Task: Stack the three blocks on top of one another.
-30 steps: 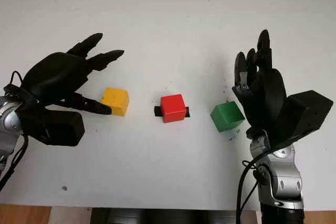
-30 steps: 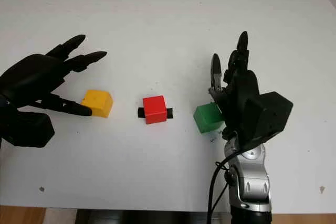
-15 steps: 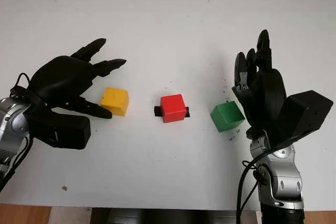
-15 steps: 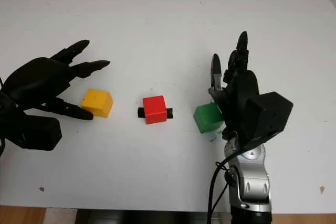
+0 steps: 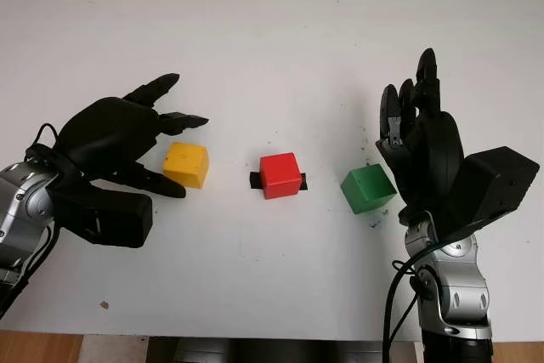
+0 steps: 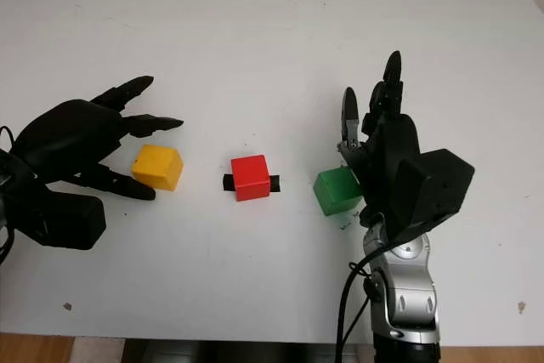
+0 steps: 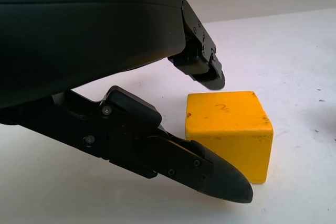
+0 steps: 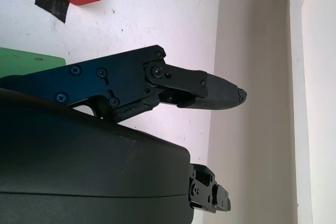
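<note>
On the white table [image 5: 272,40], the left hand [image 5: 115,138] sits open at the near left, holding nothing, with its fingers [image 5: 174,120] reaching toward the yellow block [image 5: 187,164]. That block lies between the fingertips: one finger passes along its far side and the thumb [image 5: 153,182] runs along its near side, so the block stands between them, and from the left wrist view a slim gap shows between the lower finger [image 7: 210,174] and the yellow block [image 7: 228,129], so it is not gripped. Further right of this hand, apart from the yellow block, the red block [image 5: 280,175] stands on a short strip of black tape [image 5: 255,180] at the middle of the row. To the right again comes the green block [image 5: 368,190], turned slightly askew, lying just beside the palm side of the right hand [image 5: 421,146]. The right hand is open and upright, fingers pointing away from the robot, holding nothing; whether its palm touches the green block cannot be told.
</note>
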Tool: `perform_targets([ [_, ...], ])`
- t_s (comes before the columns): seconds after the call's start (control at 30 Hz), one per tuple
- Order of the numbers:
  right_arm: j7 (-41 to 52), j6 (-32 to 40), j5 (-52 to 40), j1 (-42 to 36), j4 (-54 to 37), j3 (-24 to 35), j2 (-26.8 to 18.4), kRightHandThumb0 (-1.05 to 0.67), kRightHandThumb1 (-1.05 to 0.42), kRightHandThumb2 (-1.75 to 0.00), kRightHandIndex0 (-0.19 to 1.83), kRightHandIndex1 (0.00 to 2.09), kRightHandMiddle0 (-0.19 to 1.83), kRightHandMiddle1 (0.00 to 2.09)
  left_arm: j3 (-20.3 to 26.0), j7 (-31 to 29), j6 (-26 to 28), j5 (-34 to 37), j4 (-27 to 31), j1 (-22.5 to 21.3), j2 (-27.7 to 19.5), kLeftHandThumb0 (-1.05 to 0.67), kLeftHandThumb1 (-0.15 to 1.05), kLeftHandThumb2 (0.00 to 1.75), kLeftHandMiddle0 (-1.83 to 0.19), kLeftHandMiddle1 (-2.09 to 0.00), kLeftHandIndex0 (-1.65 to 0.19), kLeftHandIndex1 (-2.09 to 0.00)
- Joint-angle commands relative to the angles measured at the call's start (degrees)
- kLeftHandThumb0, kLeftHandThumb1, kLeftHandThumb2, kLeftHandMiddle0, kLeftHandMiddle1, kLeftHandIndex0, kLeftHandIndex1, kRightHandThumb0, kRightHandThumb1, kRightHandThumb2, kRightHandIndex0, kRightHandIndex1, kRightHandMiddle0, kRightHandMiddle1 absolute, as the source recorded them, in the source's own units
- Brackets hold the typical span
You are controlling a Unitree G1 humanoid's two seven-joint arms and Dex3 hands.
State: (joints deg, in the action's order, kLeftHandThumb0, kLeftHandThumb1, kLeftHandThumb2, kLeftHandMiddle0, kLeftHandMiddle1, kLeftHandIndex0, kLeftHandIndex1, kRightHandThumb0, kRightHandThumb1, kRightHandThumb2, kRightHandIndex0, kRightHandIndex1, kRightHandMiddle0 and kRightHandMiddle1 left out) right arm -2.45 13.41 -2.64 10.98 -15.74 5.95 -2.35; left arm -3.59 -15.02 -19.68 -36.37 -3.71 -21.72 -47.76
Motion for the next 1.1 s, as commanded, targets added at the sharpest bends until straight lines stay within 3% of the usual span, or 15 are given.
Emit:
perform_targets([
  [0.0,-0.3,0.1,-0.2,-0.5,-1.3,0.4,0.0,-0.62,-1.05,-0.56,-0.19,0.00,-0.18,0.02,-0.4,0.8,-0.6,-0.2,-0.3,0.5,0.1,-0.78,0.94,0.05,-0.08,-0.06,-0.39,-0.71],
  [0.13,-0.6,0.4,0.1,-0.6,-1.5,0.3,-0.2,-0.62,-1.05,-0.56,-0.19,0.01,-0.18,0.03,-0.3,2.6,-1.7,-0.2,-1.2,0.4,0.4,-0.71,0.94,0.06,-0.13,-0.06,-0.37,-0.96],
  [0.17,-0.6,0.5,0.2,-0.6,-1.5,0.3,-0.2,-0.63,-1.05,-0.55,-0.19,0.01,-0.19,0.03,-0.2,3.8,-2.3,-0.3,-1.6,0.5,0.7,-0.59,0.96,0.06,-0.18,-0.07,-0.38,-1.04],
  [0.3,-0.7,1.0,0.4,-0.6,-1.7,0.2,-0.3,-0.63,-1.05,-0.52,-0.19,0.02,-0.19,0.04,-0.1,7.9,-4.5,-1.2,-3.1,0.4,1.1,-0.41,0.98,0.06,-0.27,-0.08,-0.37,-1.16],
  [0.5,-0.9,1.2,0.3,-0.5,-1.8,0.2,-0.2,-0.63,-1.05,-0.50,-0.19,0.02,-0.19,0.04,-0.6,10.8,-4.9,-3.8,-3.8,0.0,0.9,-0.42,1.02,0.06,-0.31,-0.06,-0.29,-1.30],
  [0.77,-0.7,1.3,0.4,-0.6,-1.8,0.3,-0.3,-0.64,-1.05,-0.48,-0.19,0.02,-0.19,0.04,-0.8,14.7,-5.2,-6.5,-3.9,0.1,1.1,-0.47,1.04,0.06,-0.34,-0.06,-0.34,-1.21],
  [1.0,-0.6,1.8,0.3,-0.4,-1.8,0.3,-0.5,-0.63,-1.05,-0.48,-0.19,0.02,-0.19,0.04,0.7,8.1,-8.0,5.2,-4.8,-3.5,0.9,-0.45,1.02,0.05,-0.37,-0.06,-0.38,-1.18],
  [1.07,-0.7,2.0,0.6,-0.3,-1.8,0.3,-0.6,-0.63,-1.05,-0.47,-0.19,0.02,-0.18,0.04,1.0,5.7,-8.6,8.4,-4.9,-5.0,0.6,-0.48,1.04,0.08,-0.37,-0.06,-0.35,-1.31],
])
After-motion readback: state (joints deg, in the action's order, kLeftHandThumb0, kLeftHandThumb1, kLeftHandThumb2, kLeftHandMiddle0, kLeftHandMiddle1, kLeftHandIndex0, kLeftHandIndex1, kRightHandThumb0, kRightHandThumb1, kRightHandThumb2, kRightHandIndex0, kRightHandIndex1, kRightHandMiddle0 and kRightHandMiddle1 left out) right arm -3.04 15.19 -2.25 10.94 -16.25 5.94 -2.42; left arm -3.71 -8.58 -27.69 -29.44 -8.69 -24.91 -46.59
